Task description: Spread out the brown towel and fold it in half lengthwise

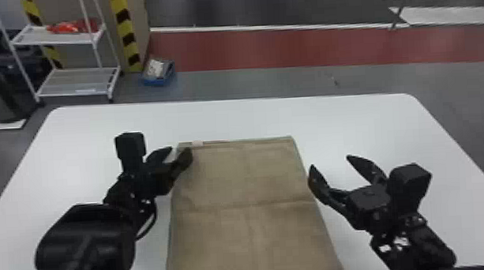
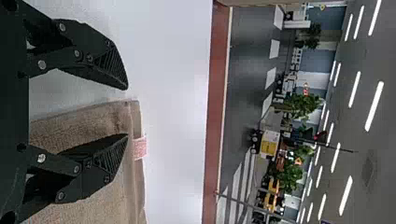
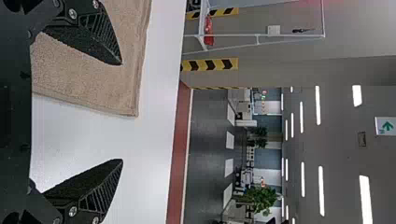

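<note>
From where I stand, the towel (image 1: 232, 184) lies flat on the table (image 1: 331, 116), so the spreading part looks done, at least for what I can see. I can't see its near end. The long fold looks like it is yet to be made: both long sides of the towel lie apart, and no side is lifted.

The left gripper (image 1: 179, 151) is at the towel's far left corner. It is about half open and holds nothing, with one finger over the cloth and one just past its side. The right gripper (image 1: 330, 161) is by the towel's right side, near the far right corner. It is wide open and empty too. So the towel lies between the two, and I guess a pinch on one side should come next.
</note>
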